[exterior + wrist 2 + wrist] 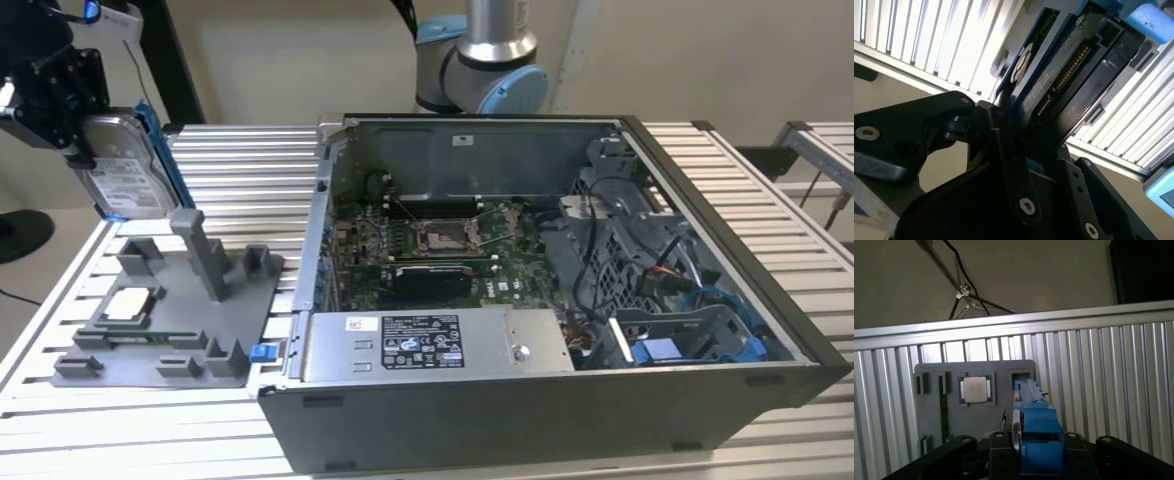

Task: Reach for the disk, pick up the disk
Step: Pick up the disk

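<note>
The disk (130,170), silver-grey with a white label and a blue bracket along its edge, hangs upright in the air at the exterior view's upper left. My gripper (91,135) is shut on its upper part, and the disk is clear of the grey fixture tray (200,345) below. In the first wrist view the disk (1035,432) shows edge-on, blue bracket toward the camera, between the black fingers (999,452). In the second wrist view the disk's underside with its connector (1064,65) sits clamped by the black fingers (1004,145).
The fixture tray (1004,367) carries a small white-topped square chip (975,389), also seen on it as the chip (128,305). An open computer case (534,290) stands to the exterior view's right of the tray. The arm's base (483,60) stands behind the case. The table (254,160) is slatted aluminium.
</note>
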Motion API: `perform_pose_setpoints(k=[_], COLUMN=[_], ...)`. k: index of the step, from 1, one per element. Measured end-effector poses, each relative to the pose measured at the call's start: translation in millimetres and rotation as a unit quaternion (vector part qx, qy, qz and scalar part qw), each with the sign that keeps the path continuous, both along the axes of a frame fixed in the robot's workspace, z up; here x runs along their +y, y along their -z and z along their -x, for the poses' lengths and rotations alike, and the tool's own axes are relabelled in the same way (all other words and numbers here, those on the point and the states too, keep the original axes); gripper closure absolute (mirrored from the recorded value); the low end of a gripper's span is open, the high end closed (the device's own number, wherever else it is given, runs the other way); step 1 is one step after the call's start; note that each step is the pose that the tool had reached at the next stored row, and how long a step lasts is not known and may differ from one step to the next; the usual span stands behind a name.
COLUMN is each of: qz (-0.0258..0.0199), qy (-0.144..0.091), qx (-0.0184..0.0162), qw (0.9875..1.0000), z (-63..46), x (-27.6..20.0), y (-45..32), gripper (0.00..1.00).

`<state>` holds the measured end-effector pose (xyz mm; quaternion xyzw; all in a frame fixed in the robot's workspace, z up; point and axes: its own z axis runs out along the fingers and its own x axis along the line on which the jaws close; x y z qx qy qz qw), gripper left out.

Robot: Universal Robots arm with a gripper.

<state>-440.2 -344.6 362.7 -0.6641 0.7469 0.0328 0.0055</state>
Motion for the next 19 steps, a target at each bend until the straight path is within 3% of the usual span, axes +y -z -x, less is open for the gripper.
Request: perform_pose_setpoints(k=[19], qz=[0.0017], qy=[0.000], qx=[0.0000], qw=[1.0000], z=[0.0], x=[0.0], y=[-22.5], gripper=[1.00])
